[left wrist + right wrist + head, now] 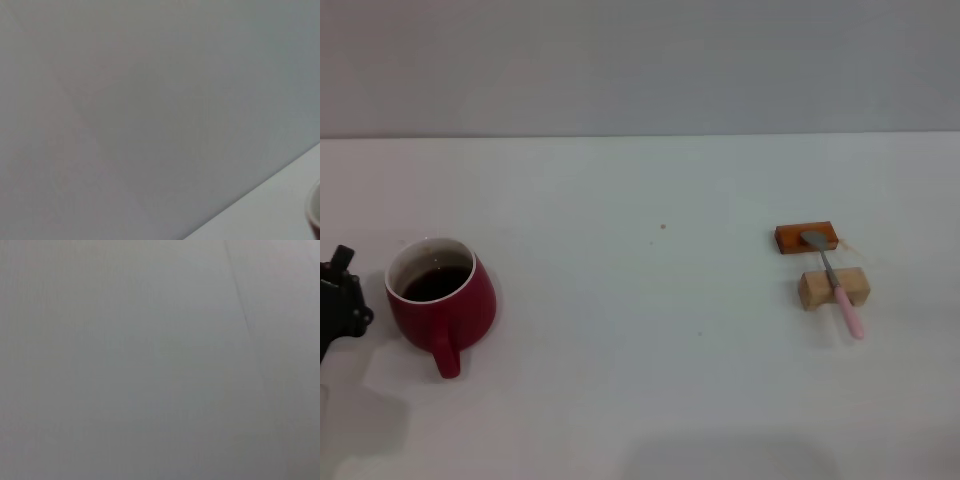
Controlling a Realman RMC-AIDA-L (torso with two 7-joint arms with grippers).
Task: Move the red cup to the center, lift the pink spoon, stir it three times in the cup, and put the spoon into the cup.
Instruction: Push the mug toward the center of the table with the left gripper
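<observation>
Currently the red cup stands upright at the lower left of the head view on the white bench, dark liquid inside and its loop handle turned toward the bottom edge of the frame. At the far left edge, just beside the cup but apart from it, the black left tool shows only in part, so whether it is spread or pressed together cannot be told. Well apart, at the right of the frame, the pink spoon lies across a tan wooden block, its grey bowl resting on an orange-brown flat block and its pink handle pointing toward the lower right. No right tool shows in any view
</observation>
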